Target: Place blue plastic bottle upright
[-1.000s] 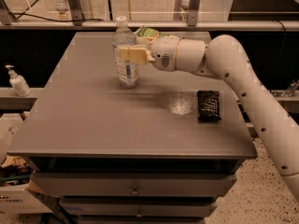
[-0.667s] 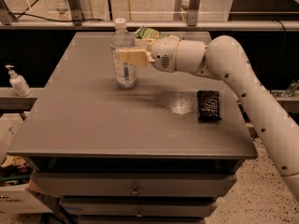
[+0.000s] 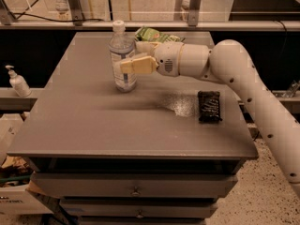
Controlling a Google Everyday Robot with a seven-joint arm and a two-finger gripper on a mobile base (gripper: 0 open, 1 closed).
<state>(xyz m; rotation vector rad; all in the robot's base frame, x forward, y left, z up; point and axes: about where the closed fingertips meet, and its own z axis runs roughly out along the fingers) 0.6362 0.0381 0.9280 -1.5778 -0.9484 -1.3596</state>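
Placement looks all but done: the clear, ribbed blue plastic bottle [image 3: 121, 46] with its white screw cap stands upright on the grey tabletop [image 3: 93, 125], base flat, cap pointing up, towards the far left of the surface. The robot's beige two-finger gripper [image 3: 133, 58] sits at the bottle's mid-height, reaching in from the right; its jaws straddle the body – one in front, one behind – and are fully open. What is left, by my reading, is only to draw clear without tipping it. A crumpled green snack bag [image 3: 150, 33] lies just behind the gripper (apart from the bottle), and a black rectangular packet [image 3: 208, 106] lies well off to the right.
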